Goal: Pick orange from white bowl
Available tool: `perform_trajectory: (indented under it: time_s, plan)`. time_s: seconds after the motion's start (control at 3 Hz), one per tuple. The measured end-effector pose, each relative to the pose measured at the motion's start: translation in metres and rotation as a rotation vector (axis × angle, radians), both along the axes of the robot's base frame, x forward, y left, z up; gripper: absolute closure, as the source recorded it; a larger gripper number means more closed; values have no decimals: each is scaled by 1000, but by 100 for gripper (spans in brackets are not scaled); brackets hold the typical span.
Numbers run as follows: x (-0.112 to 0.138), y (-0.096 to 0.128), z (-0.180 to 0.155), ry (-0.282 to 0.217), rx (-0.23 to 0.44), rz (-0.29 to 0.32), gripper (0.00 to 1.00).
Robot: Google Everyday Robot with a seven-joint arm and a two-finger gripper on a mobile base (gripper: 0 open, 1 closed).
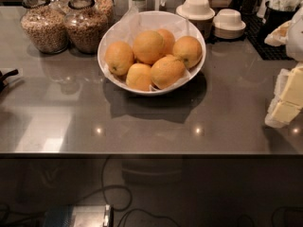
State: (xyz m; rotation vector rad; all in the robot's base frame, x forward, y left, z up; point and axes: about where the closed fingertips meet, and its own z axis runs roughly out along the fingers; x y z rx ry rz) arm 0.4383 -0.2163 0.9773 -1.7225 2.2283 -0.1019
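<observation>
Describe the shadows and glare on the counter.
Camera view: the wide white paper-lined bowl throws a dark shadow forward on the glossy grey countertop; small light glints dot its front; the pale gripper at the right edge looks brightly lit.

The one camera looks steeply down from above the near edge of the grey polished counter, facing its back row of glass jars. From middling distance, the wide white paper-lined bowl sits upper centre. The pale gripper is at the right edge.
</observation>
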Motion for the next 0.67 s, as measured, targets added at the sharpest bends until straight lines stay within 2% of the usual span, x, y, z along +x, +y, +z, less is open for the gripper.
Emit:
perform_trajectory:
  time_s: [0.33, 0.67]
  plan:
    - [0, 1, 1, -4, 4, 4, 0]
    - [9, 25, -4, -13, 75, 103, 0]
